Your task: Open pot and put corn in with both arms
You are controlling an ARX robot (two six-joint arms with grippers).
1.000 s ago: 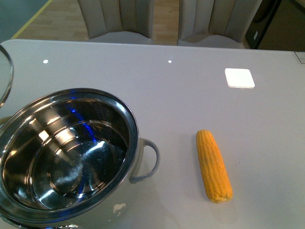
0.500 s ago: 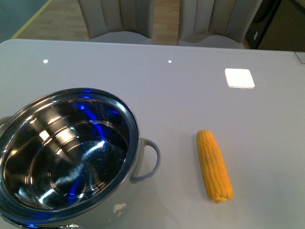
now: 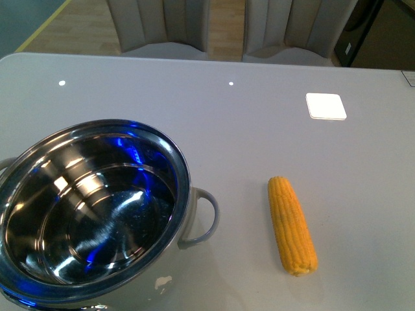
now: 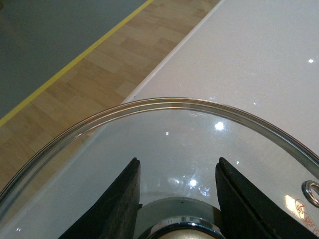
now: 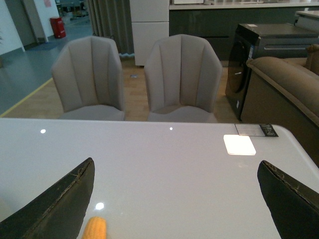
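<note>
The shiny steel pot (image 3: 91, 214) stands uncovered at the near left of the white table (image 3: 259, 129), one grey loop handle (image 3: 202, 217) turned toward the corn. The yellow corn (image 3: 292, 225) lies on the table to the pot's right, apart from it. Neither arm shows in the front view. In the left wrist view my left gripper (image 4: 177, 172) is shut on the knob of the glass pot lid (image 4: 164, 139), held over the table's edge. My right gripper (image 5: 174, 172) is open above the table, with the tip of the corn (image 5: 94, 229) by one finger.
Two beige chairs (image 5: 134, 79) stand at the table's far side. A white square patch (image 3: 325, 105) lies on the far right of the table. Wooden floor with a yellow line (image 4: 70, 64) lies beyond the table's left edge.
The rim of the lid, visible at the left edge of the front view a second ago, has gone out of that view. Pot and corn have not moved.
</note>
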